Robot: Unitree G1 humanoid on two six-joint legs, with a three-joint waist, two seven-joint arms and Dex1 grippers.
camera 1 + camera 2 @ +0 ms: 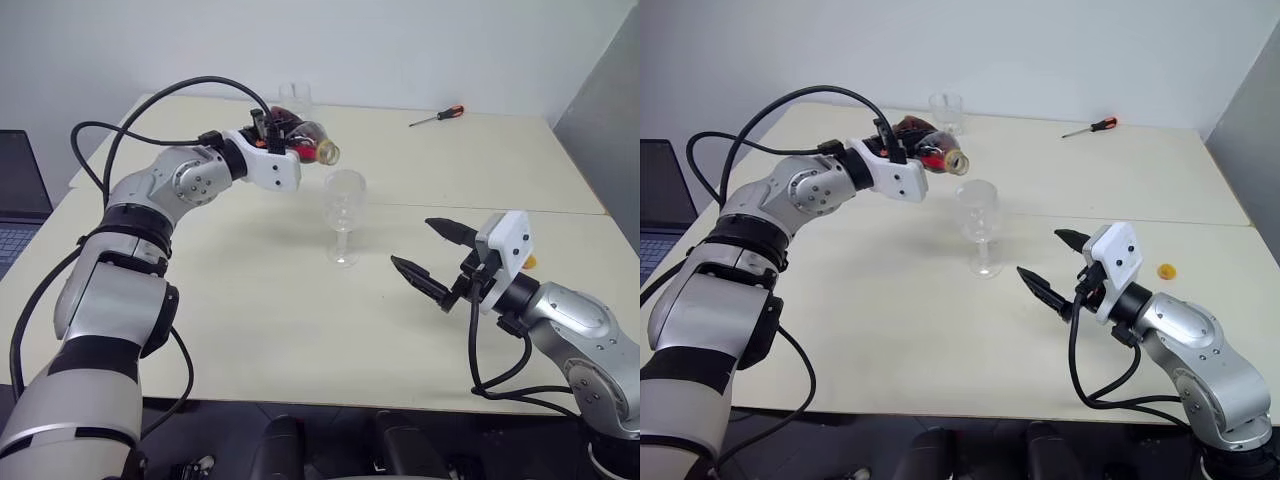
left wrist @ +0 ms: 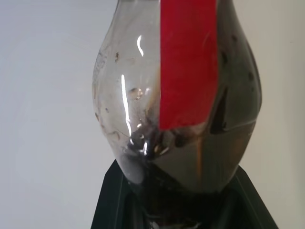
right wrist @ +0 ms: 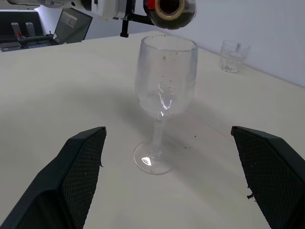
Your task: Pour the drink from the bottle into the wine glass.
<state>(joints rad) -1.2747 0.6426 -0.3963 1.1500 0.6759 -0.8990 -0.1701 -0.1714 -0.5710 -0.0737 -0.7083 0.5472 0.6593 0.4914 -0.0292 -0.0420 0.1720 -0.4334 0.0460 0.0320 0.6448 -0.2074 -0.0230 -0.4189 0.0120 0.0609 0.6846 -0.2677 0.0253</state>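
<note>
Nearest us, our right gripper (image 1: 428,252) is hovering over the table (image 1: 250,330) towards its near right side, fingers spread wide and gripping nothing, pointing at the wine glass (image 1: 343,217). Just beyond that wrist, a small yellow cap (image 1: 1166,270) is lying flat on the table near the right edge.

The wine glass is standing upright around the middle of the table, foot flat on the surface, well clear of every edge. From the right wrist view the bowl is looking empty, with only a few specks on the inside wall; we're seeing no drink pooled in it.

Our left gripper (image 1: 902,135) is pinching the bottle (image 1: 305,140), fingers pressed onto its body. We're holding the bottle tipped close to level, above and just behind the glass, its uncapped mouth facing the glass rim from the left side. The drink (image 2: 224,119) is sitting dark inside the bottle body beside the red label (image 2: 188,62); none is running out.

Further back, a clear tumbler (image 1: 947,108) is standing near the far edge. A screwdriver (image 1: 436,117) with a red and black handle is lying towards the far right corner.
</note>
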